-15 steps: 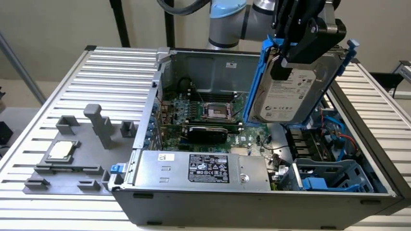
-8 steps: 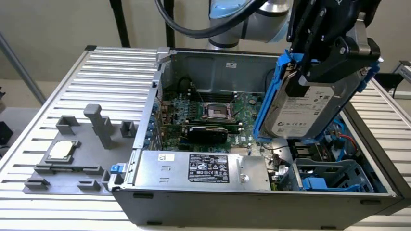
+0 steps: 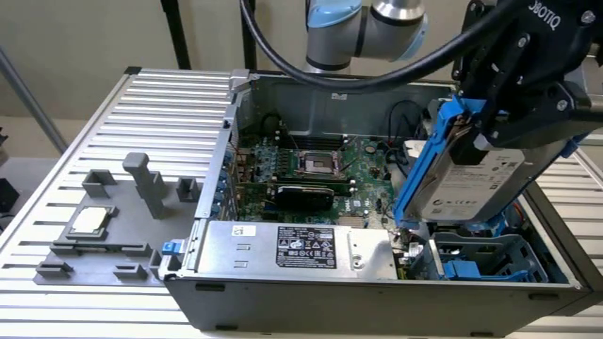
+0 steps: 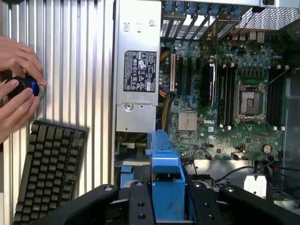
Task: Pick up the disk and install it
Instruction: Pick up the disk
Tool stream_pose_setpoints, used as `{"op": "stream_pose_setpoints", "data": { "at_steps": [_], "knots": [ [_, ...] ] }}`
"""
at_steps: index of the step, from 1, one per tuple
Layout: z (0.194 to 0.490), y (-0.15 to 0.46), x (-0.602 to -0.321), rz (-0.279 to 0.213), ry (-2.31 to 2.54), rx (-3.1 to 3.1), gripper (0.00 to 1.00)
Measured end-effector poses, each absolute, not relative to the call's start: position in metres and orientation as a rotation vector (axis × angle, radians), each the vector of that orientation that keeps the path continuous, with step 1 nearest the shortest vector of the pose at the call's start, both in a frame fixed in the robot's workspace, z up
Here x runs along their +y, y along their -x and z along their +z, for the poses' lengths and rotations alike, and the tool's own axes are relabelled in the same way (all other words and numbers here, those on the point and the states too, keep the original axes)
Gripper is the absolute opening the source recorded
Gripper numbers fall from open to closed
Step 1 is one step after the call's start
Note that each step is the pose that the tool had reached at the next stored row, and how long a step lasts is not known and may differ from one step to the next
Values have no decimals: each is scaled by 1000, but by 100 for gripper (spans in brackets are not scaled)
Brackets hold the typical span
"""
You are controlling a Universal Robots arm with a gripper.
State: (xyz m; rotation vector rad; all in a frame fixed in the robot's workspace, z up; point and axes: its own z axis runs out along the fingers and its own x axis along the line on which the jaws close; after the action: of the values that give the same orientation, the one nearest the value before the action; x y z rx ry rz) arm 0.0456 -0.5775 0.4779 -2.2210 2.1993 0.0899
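Observation:
The disk (image 3: 476, 187) is a silver-grey drive with a white label and a blue carrier frame (image 3: 419, 169) along its edges. It hangs tilted, nearly on edge, over the exterior view's right end of the open computer case. My black gripper (image 3: 495, 131) is shut on its upper end. Just below its lower end sits the blue drive bay (image 3: 481, 261). In the wrist view the blue carrier (image 4: 165, 173) stands between my two black fingers (image 4: 140, 204), with my gripper (image 4: 166, 206) shut around it.
Inside the case lie the green motherboard (image 3: 311, 169) and a silver power supply (image 3: 301, 247) with a black label. A grey fixture (image 3: 113, 240) holding a small silver chip (image 3: 90, 220) sits outside. A person's hands (image 4: 16, 93) work a round control beside a keyboard (image 4: 47, 168).

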Motion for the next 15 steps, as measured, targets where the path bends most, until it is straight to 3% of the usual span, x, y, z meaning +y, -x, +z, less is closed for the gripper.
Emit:
{"op": "stream_pose_setpoints", "data": {
  "at_steps": [15],
  "knots": [
    [466, -110, -589, 92, 2222, 2200, 33]
  ]
}}
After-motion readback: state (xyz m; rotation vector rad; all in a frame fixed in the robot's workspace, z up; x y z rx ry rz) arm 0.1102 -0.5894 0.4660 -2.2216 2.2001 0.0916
